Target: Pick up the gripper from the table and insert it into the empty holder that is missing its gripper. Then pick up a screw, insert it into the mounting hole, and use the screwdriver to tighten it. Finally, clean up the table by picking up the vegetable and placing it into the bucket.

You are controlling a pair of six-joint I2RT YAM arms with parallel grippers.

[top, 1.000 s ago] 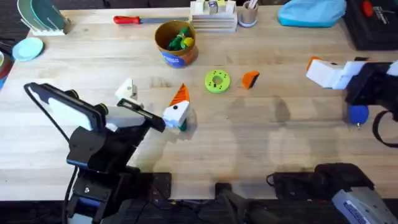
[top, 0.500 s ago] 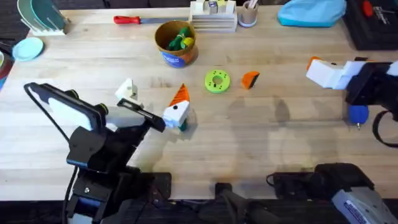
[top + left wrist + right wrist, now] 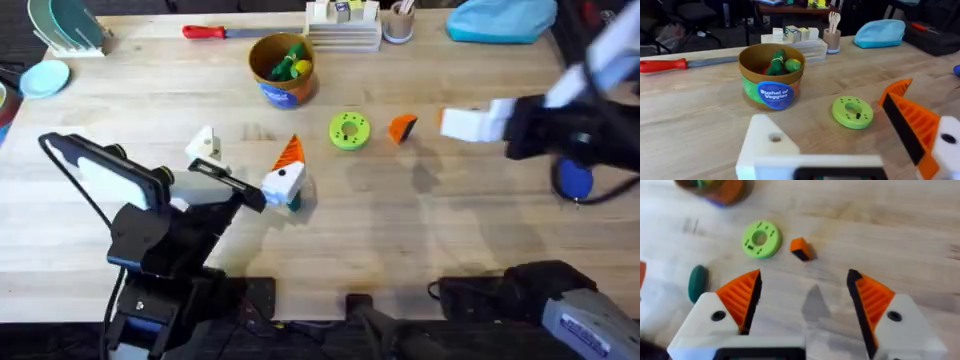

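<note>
On the pale wooden table [image 3: 120, 110], the left arm lies low at the near left, and its gripper [image 3: 248, 165], white-bodied, carries one orange ribbed finger [image 3: 907, 122] while the other mount is a bare white block with a hole; the two stand apart with nothing between them. The right gripper [image 3: 805, 297] hangs above the table's right half, its two orange ribbed pads spread wide and empty, pointed toward the middle. Toward the far side stands the small round tan bucket with a blue label band [image 3: 283, 72], holding green and yellow toy pieces. At the right edge, partly behind the right arm, sits the stubby blue screwdriver [image 3: 575, 180]. Near the table's middle lies a flat green disc with holes [image 3: 349, 130], and just beside it, on its right, rests the small orange wedge-shaped gripper piece [image 3: 402, 127], apart from both claws. The dark green smooth vegetable [image 3: 698, 282] lies close by the left gripper's orange finger.
</note>
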